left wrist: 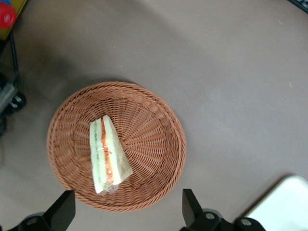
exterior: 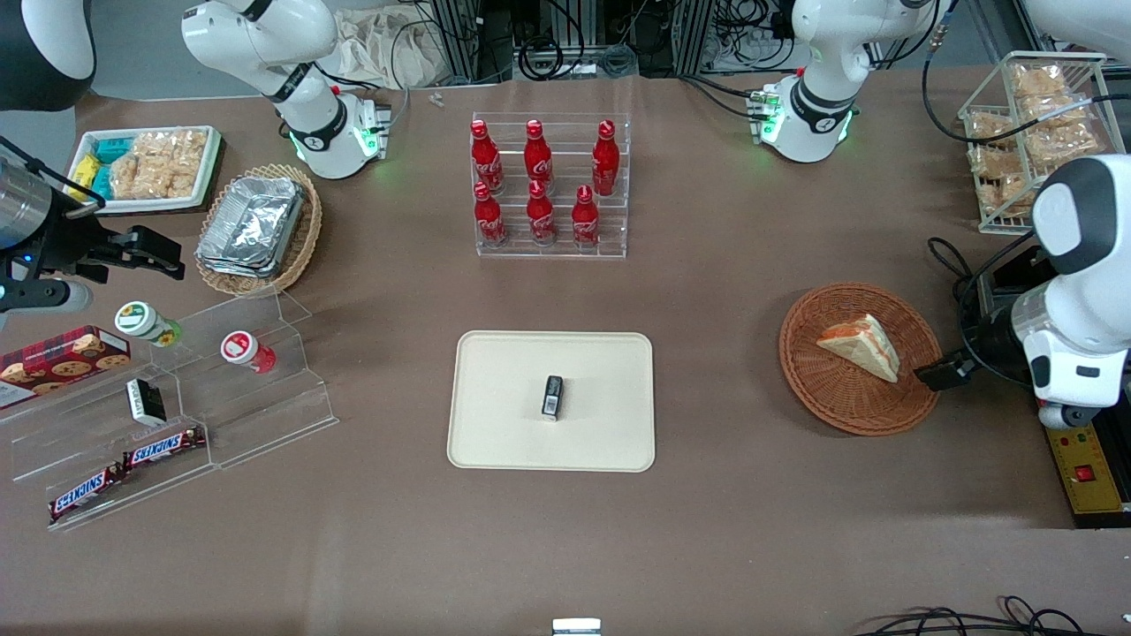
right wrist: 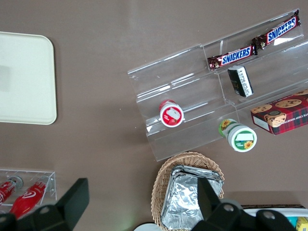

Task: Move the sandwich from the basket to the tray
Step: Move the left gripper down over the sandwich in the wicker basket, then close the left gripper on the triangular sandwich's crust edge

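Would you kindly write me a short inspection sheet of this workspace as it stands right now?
Surface: brown table, flat.
Job's things: sandwich lies in the round basket; tray holds only a small dark packet.
Clutter: cola bottles in a clear rack, foil containers in an oval basket, Snickers bars on a clear stand.
Hand: left arm's hand hovers above the basket, fingers open, holding nothing.
Cables: black cables beside the basket.
Surroundings: wire rack of snack packs.

Brown table (exterior: 724,371) bearing tray (exterior: 495,433), basket (exterior: 822,380)
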You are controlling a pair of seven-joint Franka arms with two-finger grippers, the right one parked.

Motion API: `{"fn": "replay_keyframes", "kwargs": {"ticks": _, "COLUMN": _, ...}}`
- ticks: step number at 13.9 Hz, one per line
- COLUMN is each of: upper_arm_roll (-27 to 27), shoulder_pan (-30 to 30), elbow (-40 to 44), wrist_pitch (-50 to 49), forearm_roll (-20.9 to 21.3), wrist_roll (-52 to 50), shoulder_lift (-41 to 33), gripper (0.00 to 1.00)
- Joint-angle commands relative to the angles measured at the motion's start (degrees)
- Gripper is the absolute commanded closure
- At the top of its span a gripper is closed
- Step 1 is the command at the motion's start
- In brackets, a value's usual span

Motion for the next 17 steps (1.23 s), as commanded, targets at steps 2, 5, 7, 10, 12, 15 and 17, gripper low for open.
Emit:
{"fn": "replay_keyframes", "kwargs": {"ticks": 2, "upper_arm_roll": 0.01, "shoulder_pan": 0.17, "elbow": -6.79, "wrist_pitch": 5.96, "forearm_roll": -0.75, "wrist_roll": -9.04, "shoulder_lift": 0.04, "gripper": 0.00}}
{"fn": "replay_keyframes", "kwargs": {"ticks": 5, "upper_arm_roll": 0.01, "shoulder_pan": -0.01, "elbow": -14.78, "wrist_pitch": 14.49, "forearm_roll": 0.03, "wrist_roll": -17.56, "shoulder_lift": 0.12, "gripper": 0.00}}
{"fn": "replay_keyframes", "kwargs": {"ticks": 7, "upper_arm_roll": 0.09, "shoulder_pan": 0.17, "elbow": -20.49, "wrist_pitch": 18.54, "forearm_roll": 0.30, "wrist_roll": -18.28, "shoulder_lift": -0.49, "gripper": 0.00}}
{"fn": "replay_keyframes", "kwargs": {"ticks": 10, "upper_arm_roll": 0.18, "shoulder_pan": 0.43, "elbow": -25.87, "wrist_pitch": 20.66, "forearm_roll": 0.30, "wrist_roll": -18.28, "shoulder_lift": -1.10, "gripper": 0.00}}
{"fn": "replay_keyframes", "kwargs": {"ticks": 12, "upper_arm_roll": 0.53, "shoulder_pan": 1.75, "elbow": -28.94, "wrist_pitch": 22.94, "forearm_roll": 0.39, "wrist_roll": -18.28, "shoulder_lift": -1.54, "gripper": 0.00}}
{"fn": "replay_keyframes", "kwargs": {"ticks": 15, "upper_arm_roll": 0.80, "shoulder_pan": 2.62, "elbow": -30.71, "wrist_pitch": 24.53, "forearm_roll": 0.39, "wrist_roll": -18.46, "shoulder_lift": -1.11, "gripper": 0.00}}
{"fn": "replay_keyframes", "kwargs": {"ticks": 17, "upper_arm_roll": 0.88, "shoulder_pan": 2.80, "elbow": -31.24, "wrist_pitch": 25.67, "forearm_roll": 0.48, "wrist_roll": -18.46, "shoulder_lift": -0.23, "gripper": 0.00}}
